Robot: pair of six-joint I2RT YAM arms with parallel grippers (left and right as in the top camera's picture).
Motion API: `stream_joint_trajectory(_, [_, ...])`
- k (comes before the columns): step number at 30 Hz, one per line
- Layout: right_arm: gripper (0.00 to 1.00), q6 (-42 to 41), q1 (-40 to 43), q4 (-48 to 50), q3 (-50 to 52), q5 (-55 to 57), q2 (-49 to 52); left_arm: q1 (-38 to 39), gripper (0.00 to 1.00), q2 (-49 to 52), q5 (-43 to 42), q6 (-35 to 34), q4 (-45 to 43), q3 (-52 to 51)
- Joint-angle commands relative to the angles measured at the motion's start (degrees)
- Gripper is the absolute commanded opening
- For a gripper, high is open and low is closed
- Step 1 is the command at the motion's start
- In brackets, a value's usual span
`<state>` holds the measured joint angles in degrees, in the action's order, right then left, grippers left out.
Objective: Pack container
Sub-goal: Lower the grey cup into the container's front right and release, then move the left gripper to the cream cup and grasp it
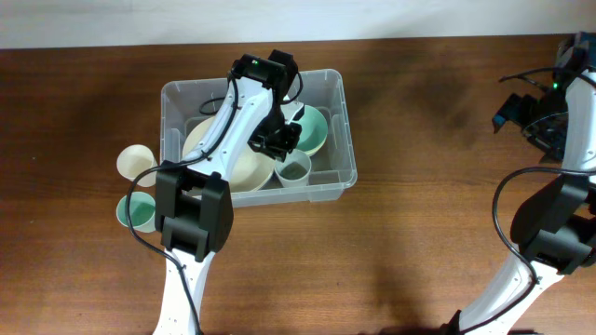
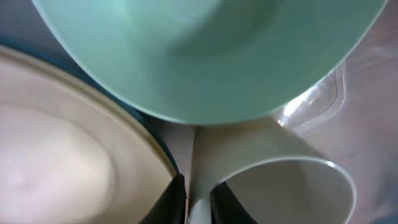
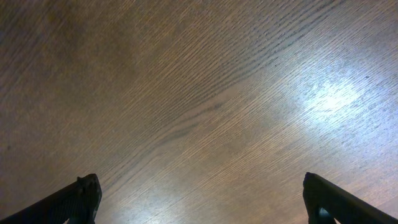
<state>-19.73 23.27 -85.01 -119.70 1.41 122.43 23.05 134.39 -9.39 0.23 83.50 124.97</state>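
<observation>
The clear plastic container (image 1: 340, 130) sits on the wooden table left of centre. Inside it lie a cream plate (image 1: 244, 169), a green bowl (image 1: 314, 133) and a white cup (image 1: 294, 170). My left gripper (image 1: 282, 141) is down inside the container, slightly open around the rim of the white cup (image 2: 280, 186), one finger inside it and one outside. In the left wrist view the green bowl (image 2: 211, 56) fills the top and the cream plate (image 2: 68, 155) the left. My right gripper (image 3: 199, 199) is open and empty above bare wood at the far right.
A cream cup (image 1: 133, 160) and a green cup (image 1: 138, 210) stand on the table just left of the container. The right arm (image 1: 549, 112) hangs over the table's far right edge.
</observation>
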Motion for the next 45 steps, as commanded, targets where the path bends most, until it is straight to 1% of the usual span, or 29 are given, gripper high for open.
stream_joint_trajectory(1, [0.99,-0.6,0.0,0.1,0.3,0.2,-0.2,0.2,0.17,0.0,2.8,0.5,-1.2,-0.2])
stream_joint_trajectory(2, [0.99,-0.6,0.0,0.1,0.3,0.2,-0.2,0.2,0.18,0.0,3.4,0.5,-1.4,-0.2])
stream_joint_trajectory(3, [0.99,-0.6,0.0,0.1,0.3,0.2,-0.2,0.2,0.22,0.0,3.8,0.5,-1.6,-0.2])
stream_joint_trajectory(4, [0.99,-0.6,0.0,0.1,0.3,0.2,-0.2,0.2,0.35,0.0,4.7,0.5,-1.7,0.1])
stream_joint_trajectory(5, [0.99,-0.6,0.0,0.0,0.3,0.2,-0.2,0.2,0.51,0.0,4.9,0.5,-2.0,0.2])
stream_joint_trajectory(6, [0.99,-0.6,0.0,0.0,0.3,0.2,-0.2,0.2,0.78,0.0,4.9,0.5,-2.1,0.7])
stream_joint_trajectory(7, [0.99,-0.6,0.0,0.1,0.3,0.2,-0.2,0.2,0.92,0.0,4.9,0.5,-2.1,1.2])
stream_joint_trajectory(8, [0.99,-0.6,0.0,0.1,0.3,0.2,-0.2,0.2,0.99,0.0,4.9,0.5,-2.1,2.4])
stream_joint_trajectory(10, [0.99,-0.6,0.0,0.1,0.3,0.2,-0.2,0.2,0.99,-0.1,4.9,0.5,-1.8,4.6])
stream_joint_trajectory(14, [0.99,-0.6,0.0,0.1,0.3,0.2,-0.2,0.2,0.99,-0.1,5.4,0.5,-0.5,13.2])
stream_joint_trajectory(16, [0.99,-0.6,0.0,0.1,0.3,0.2,-0.2,-0.1,0.99,-0.1,7.9,0.4,0.7,20.6])
stream_joint_trajectory(21, [0.99,-0.6,0.0,0.1,0.3,0.2,-0.2,-2.8,0.99,-0.3,18.3,-7.9,7.4,38.6])
stream_joint_trajectory(23, [0.99,-0.6,0.0,0.0,0.3,0.2,-0.2,-5.4,0.99,-0.4,22.8,-13.9,11.9,44.9])
stream_joint_trajectory(24, [0.99,-0.6,0.0,0.1,0.3,0.2,-0.2,-7.2,0.99,-0.5,24.0,-16.7,13.2,47.4])
stream_joint_trajectory(25, [0.99,-0.6,0.0,0.1,0.3,0.2,-0.2,-8.8,1.00,-1.0,22.6,-16.8,13.2,47.6])
stream_joint_trajectory(27, [0.99,-0.6,0.0,0.0,0.3,0.2,-0.2,-12.8,0.99,-2.0,20.4,-21.7,13.2,47.6])
stream_joint_trajectory(30, [0.99,-0.6,0.0,0.0,0.3,0.2,-0.2,-18.9,0.99,-2.2,14.6,-21.9,13.2,47.4])
stream_joint_trajectory(33, [0.99,-0.6,0.0,0.1,0.3,0.1,-0.2,-24.9,0.99,-2.3,13.3,-21.9,13.2,44.0])
stream_joint_trajectory(35, [0.99,-0.6,0.0,0.1,0.3,0.2,-0.2,-28.9,0.99,-2.4,12.5,-22.6,13.2,39.6])
stream_joint_trajectory(37, [0.99,-0.6,0.0,0.0,0.3,0.2,-0.2,-32.5,0.99,-2.4,9.9,-23.6,13.2,33.7])
stream_joint_trajectory(38, [0.99,-0.6,0.0,0.1,0.3,0.2,-0.2,-34.7,0.99,-2.4,8.0,-24.5,13.2,29.1])
stream_joint_trajectory(42, [0.99,-0.6,0.0,0.1,0.3,0.2,-0.2,-39.0,0.99,-2.4,8.9,-27.8,13.2,17.3])
stream_joint_trajectory(45, [0.99,-0.6,0.0,0.1,0.3,0.2,-0.2,-41.7,0.99,-2.4,9.8,-28.0,12.9,11.6])
